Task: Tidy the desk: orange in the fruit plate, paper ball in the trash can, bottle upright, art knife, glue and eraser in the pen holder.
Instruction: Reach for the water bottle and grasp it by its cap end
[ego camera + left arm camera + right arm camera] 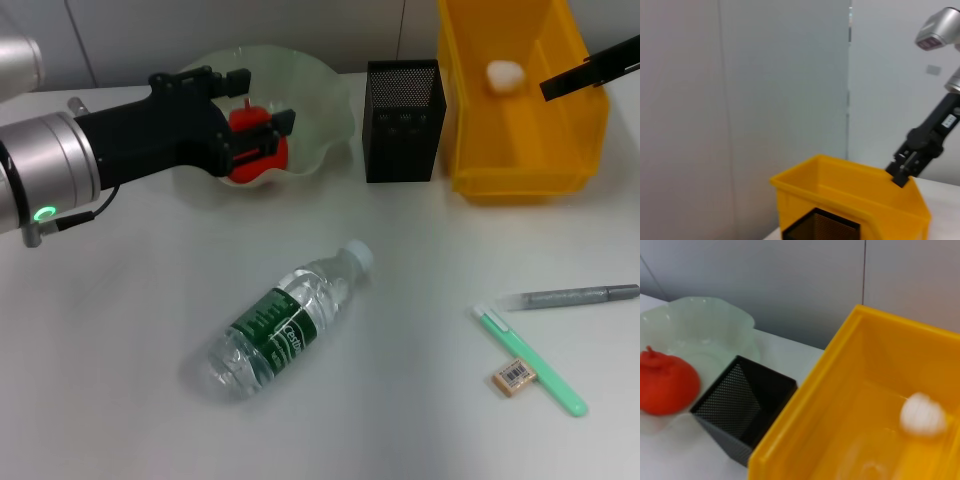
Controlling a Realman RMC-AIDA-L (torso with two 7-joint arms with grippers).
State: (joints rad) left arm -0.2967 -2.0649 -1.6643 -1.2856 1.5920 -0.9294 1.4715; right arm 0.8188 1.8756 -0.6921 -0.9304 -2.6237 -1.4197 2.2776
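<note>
One clear bottle (288,333) with green-white label lies on its side. Left gripper (262,124) hangs open over the orange (262,152) in the ruffled plate (325,125). Right gripper (590,68), state unclear, hangs over yellow bin (520,170) holding paper ball (504,74). Barcoded eraser (514,376) lies on the desk (120,350).

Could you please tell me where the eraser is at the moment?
In the head view, the eraser lies on the table's near right part, beside the green pen, well right of the lying bottle.

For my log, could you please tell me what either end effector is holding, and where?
Neither visibly holds anything: the left end effector hangs open over the red-orange round orange.
</note>
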